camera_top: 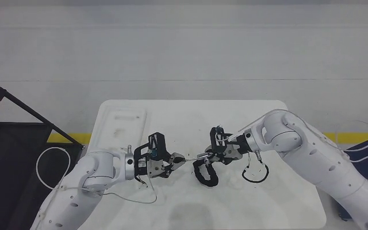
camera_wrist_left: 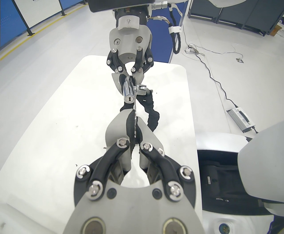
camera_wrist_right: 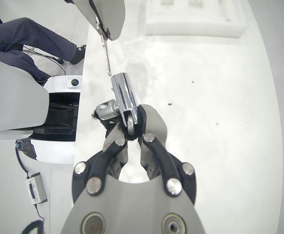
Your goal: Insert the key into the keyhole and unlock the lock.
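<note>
My left gripper (camera_wrist_left: pixel 134 127) is shut on a thin metal key (camera_wrist_left: pixel 135 110), blade pointing out from the fingertips. My right gripper (camera_wrist_right: pixel 131 127) is shut on the shiny chrome lock (camera_wrist_right: pixel 124 93), held above the table with its keyhole face (camera_wrist_left: pixel 129 99) turned toward the key. The key's tip (camera_wrist_right: pixel 109 72) sits right at the rim of the lock's end, just beside the keyhole. From above, the key (camera_top: pixel 185 158) spans the small gap between left gripper (camera_top: pixel 177 160) and the lock (camera_top: pixel 203 156) in the right gripper (camera_top: pixel 214 155). A black cable (camera_top: pixel 206 174) hangs from the lock.
A white foam tray (camera_wrist_right: pixel 195 20) lies on the white table (camera_top: pixel 172 121) toward its far left corner. A thin black loop (camera_top: pixel 255 173) hangs from the right arm. Small dark specks dot the tabletop.
</note>
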Action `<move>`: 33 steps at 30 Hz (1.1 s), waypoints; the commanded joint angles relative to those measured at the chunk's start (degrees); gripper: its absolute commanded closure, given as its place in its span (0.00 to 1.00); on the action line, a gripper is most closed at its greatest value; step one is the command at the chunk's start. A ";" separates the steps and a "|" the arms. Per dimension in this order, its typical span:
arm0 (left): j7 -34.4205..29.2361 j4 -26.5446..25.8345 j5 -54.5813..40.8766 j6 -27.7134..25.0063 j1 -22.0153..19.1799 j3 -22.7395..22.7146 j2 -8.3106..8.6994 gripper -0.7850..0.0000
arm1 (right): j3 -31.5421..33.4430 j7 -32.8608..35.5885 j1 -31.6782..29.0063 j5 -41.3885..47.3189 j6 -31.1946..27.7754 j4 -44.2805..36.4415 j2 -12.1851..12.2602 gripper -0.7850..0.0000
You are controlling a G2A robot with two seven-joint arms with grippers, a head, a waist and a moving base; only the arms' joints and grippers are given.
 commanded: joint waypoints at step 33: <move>-0.15 1.31 -0.97 -1.32 -0.35 -0.63 0.58 1.00 | -3.20 -2.01 2.65 0.97 -1.98 -0.46 0.84 1.00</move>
